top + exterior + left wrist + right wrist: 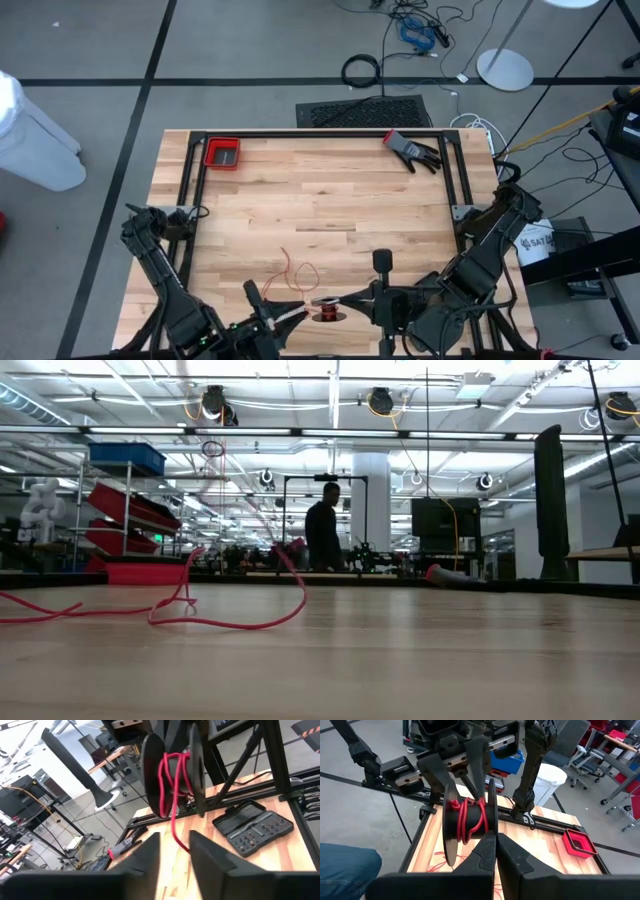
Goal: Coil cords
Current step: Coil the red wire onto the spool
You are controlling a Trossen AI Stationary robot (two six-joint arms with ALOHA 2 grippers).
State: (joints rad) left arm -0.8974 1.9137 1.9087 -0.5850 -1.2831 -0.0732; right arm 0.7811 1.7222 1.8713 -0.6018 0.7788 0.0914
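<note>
The thin red cord (pixel 298 270) lies in loose loops on the wooden table near its front edge and shows the same way in the low view (pixel 200 615). Part of it is wound on the core of a small black spool (pixel 469 820) with two round discs. My right gripper (pixel 496 845) is shut on that spool above the table's front edge. My left gripper (pixel 174 855) faces the spool from the left, open. The cord's free run (pixel 174 827) drops from the spool between its fingers. My right gripper pinches the rim of one spool disc (pixel 492 822) between its two fingers, coming roughly level from the table's right. The spool is lifted clear with its axis about level, and the cord trails slack from it to the table. Whether my left gripper touches the cord cannot be told.
A red bin (pixel 222 153) sits at the far left corner and a black-and-red glove (pixel 412 150) at the far right. A black frame (pixel 320 133) rims the table. An open black bit case (pixel 252 827) lies near the right rail. A person (pixel 322 535) stands far behind.
</note>
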